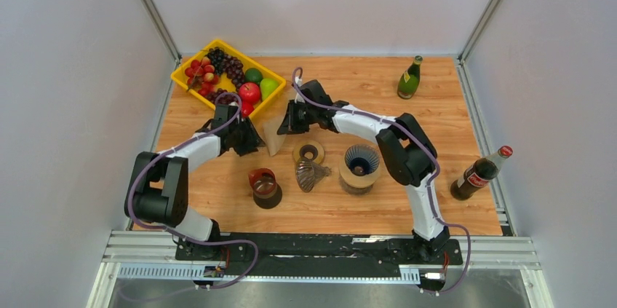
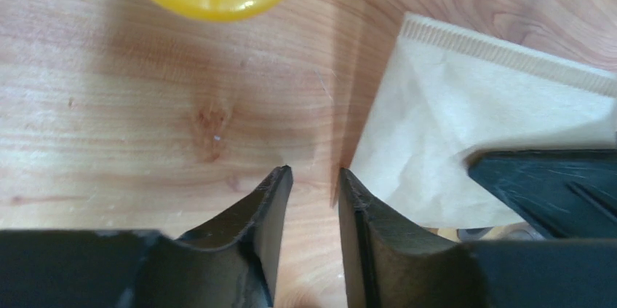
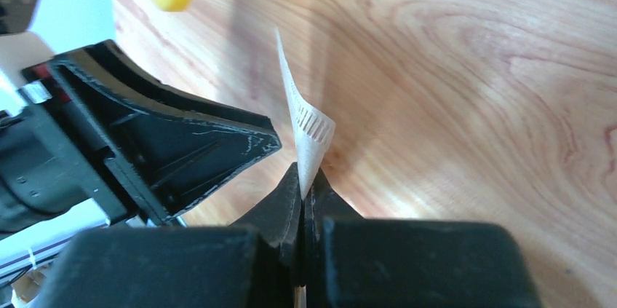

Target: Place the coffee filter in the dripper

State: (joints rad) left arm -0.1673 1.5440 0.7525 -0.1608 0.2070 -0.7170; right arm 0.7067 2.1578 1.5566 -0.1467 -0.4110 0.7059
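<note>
The beige paper coffee filter point(image 1: 274, 135) is held up over the wooden table between my two grippers. My right gripper point(image 1: 289, 120) is shut on its edge; in the right wrist view the filter point(image 3: 309, 126) rises from the closed jaws of that gripper point(image 3: 302, 184). My left gripper point(image 1: 246, 137) sits just left of the filter, jaws slightly apart and empty point(image 2: 314, 177); the filter point(image 2: 466, 126) lies just past its right fingertip. The dripper point(image 1: 360, 165), a dark ribbed cone on a round stand, sits to the right, in front of the right arm.
A yellow fruit basket point(image 1: 190, 75) sits at the back left, close behind the grippers. A brown cup point(image 1: 263, 186), a round ring point(image 1: 309, 152) and a metal cone point(image 1: 311, 175) lie near the dripper. A green bottle point(image 1: 409, 79) and a cola bottle point(image 1: 480, 173) stand at the right.
</note>
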